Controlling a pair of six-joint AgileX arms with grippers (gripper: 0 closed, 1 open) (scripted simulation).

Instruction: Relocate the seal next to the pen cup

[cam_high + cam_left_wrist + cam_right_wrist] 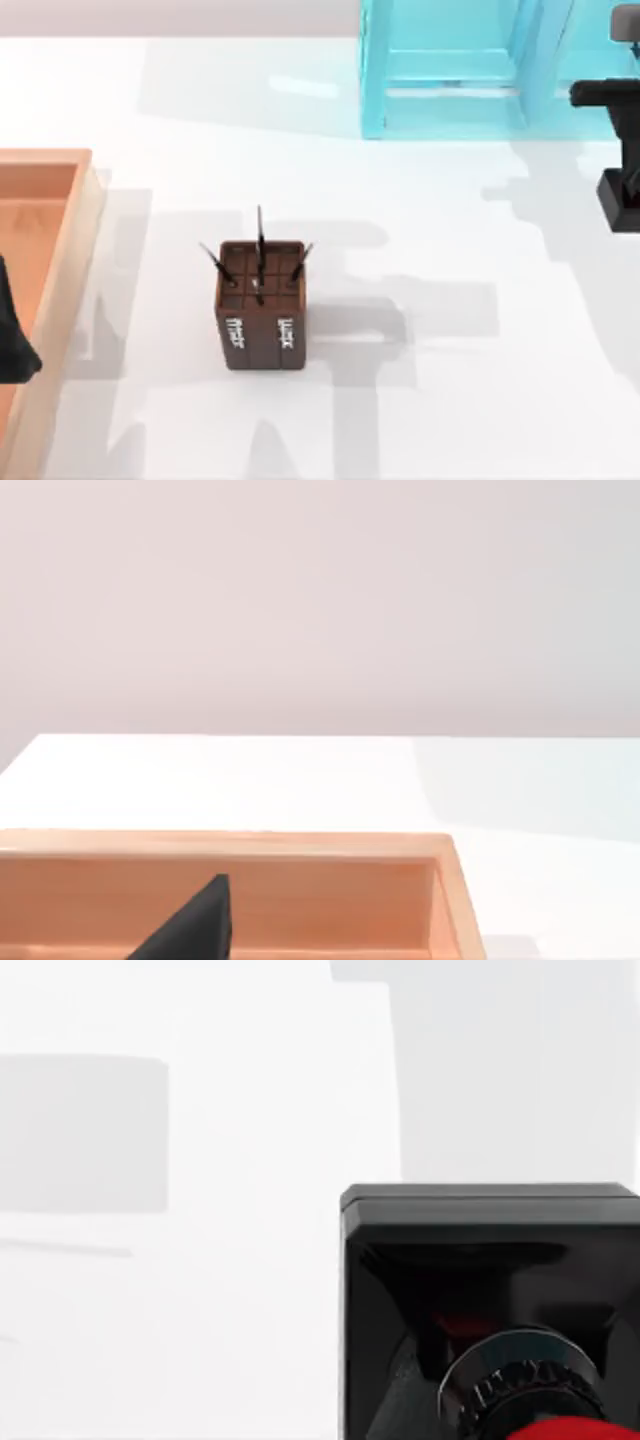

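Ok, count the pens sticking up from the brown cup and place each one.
3, all in the pen cup: left pen leaning toward the top view's left, middle pen tallest and upright, right pen leaning right. Shorter ones may be hidden.

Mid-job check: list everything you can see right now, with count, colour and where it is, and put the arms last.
pen cup: one, dark brown, white lettering, thin dark pens upright in it; table centre.
seal: one, black base with a red knob; close under the right wrist camera.
wooden tray: one, light wood; left edge of the table.
glass stand: one, clear blue; far side, right of centre.
table: one, white.
left arm: dark; over the wooden tray at the left edge.
right arm: black; at the right edge.
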